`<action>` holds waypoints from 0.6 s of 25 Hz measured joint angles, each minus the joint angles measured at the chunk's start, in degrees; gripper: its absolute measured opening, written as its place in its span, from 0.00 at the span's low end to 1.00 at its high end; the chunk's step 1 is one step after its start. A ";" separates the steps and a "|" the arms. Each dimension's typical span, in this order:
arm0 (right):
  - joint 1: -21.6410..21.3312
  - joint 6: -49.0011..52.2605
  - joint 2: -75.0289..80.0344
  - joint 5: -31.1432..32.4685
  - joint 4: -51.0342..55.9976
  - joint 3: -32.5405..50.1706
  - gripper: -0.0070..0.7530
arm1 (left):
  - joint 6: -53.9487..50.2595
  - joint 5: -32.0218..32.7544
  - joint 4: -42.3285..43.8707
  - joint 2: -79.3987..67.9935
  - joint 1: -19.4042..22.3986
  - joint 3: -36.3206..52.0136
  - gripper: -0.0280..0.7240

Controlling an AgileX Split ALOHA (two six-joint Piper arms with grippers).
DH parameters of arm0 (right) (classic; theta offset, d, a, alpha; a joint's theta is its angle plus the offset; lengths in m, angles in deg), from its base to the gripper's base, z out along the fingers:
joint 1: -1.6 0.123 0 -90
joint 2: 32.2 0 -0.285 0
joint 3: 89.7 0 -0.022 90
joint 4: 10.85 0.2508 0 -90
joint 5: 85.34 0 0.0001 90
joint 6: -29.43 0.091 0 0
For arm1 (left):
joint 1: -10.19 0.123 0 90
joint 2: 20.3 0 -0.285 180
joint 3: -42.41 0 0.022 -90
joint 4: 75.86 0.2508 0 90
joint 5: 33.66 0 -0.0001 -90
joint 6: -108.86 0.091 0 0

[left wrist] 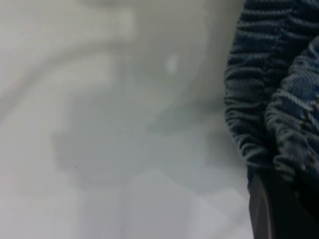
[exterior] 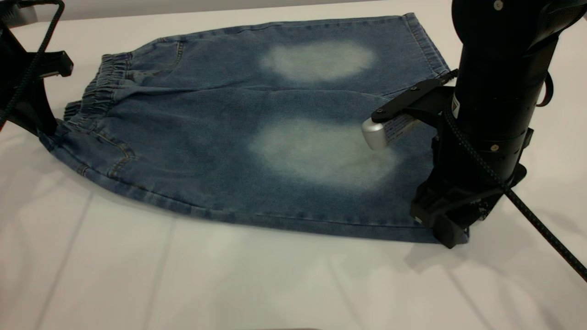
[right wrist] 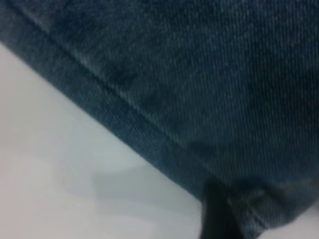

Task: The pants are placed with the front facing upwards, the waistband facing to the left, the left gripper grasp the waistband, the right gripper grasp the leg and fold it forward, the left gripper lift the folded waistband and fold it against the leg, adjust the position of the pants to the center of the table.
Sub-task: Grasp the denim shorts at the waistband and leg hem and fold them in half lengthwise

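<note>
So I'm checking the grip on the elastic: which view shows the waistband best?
The left wrist view: the ruffled waistband fills its edge in close-up. The exterior view shows the waistband whole but small, beside the left gripper. The right wrist view shows only a hem.

The pants [exterior: 257,133] are spread flat, front up, on the table [exterior: 183,275], across its middle and toward twelve o'clock. They are of short blue denim with tan stitching, and a pale faded oval is seen on each leg front. The waistband [exterior: 98,89], gathered and ruffled, is turned toward nine o'clock, and the leg hems toward three o'clock. The near waistband corner is met by the left gripper [exterior: 46,130], at nine o'clock. The near leg's hem corner is pressed by the right gripper [exterior: 447,229], at four o'clock.
</note>
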 joint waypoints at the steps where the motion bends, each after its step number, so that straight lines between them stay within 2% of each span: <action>1: -0.02 0.07 0.34 0.13 -0.13 -0.21 0.41 | 0.05 0.00 -0.03 0.00 0.00 0.00 0.09; 7: -0.02 0.26 0.87 0.71 -0.08 -0.78 0.10 | 0.06 0.05 -0.25 0.00 0.00 0.00 0.09; 8: -0.02 0.26 0.72 0.62 -0.02 -0.83 0.07 | 0.11 0.05 -0.30 0.00 0.00 0.00 0.09; 15: -0.02 0.26 -5.21 1.48 1.19 -1.88 0.06 | 2.00 -0.35 -4.42 0.00 0.00 0.00 0.09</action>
